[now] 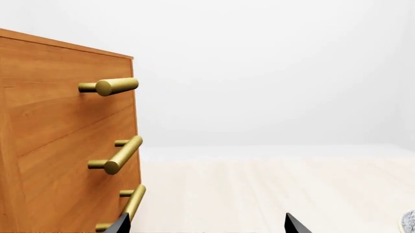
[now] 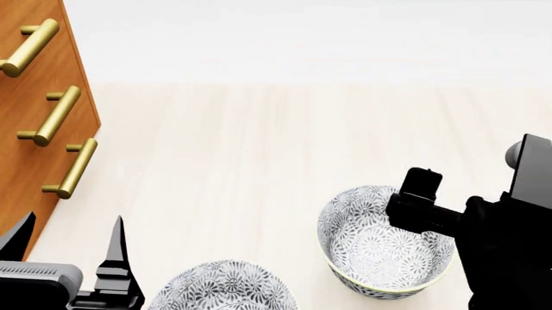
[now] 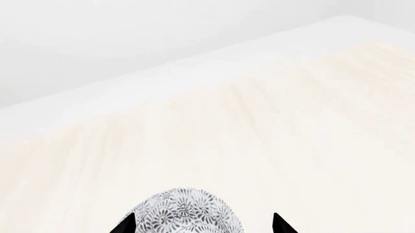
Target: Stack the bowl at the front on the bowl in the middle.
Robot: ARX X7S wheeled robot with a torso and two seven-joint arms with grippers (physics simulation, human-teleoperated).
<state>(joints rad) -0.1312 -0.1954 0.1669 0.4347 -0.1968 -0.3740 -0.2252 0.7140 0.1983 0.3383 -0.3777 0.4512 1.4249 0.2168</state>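
Note:
Two white bowls with grey floral print show in the head view. One bowl [image 2: 379, 248] stands to the right with its pale yellow rim visible. The other bowl [image 2: 226, 289] is nearer me, cut by the bottom edge. I cannot tell which is the front bowl and which the middle one. My right gripper [image 2: 421, 187] hovers over the right bowl's rim. It is open, and in the right wrist view a patterned bowl [image 3: 186, 213] shows between its fingertips [image 3: 202, 225]. My left gripper [image 2: 69, 240] [image 1: 207, 224] is open and empty, left of the nearer bowl.
A wooden drawer cabinet [image 2: 35, 135] [image 1: 58, 145] with brass bar handles [image 2: 52, 116] stands at the left, close to the left gripper. The pale wood tabletop [image 2: 258, 148] stretches away to a white back edge. A sliver of bowl [image 1: 409, 221] shows at the left wrist view's edge.

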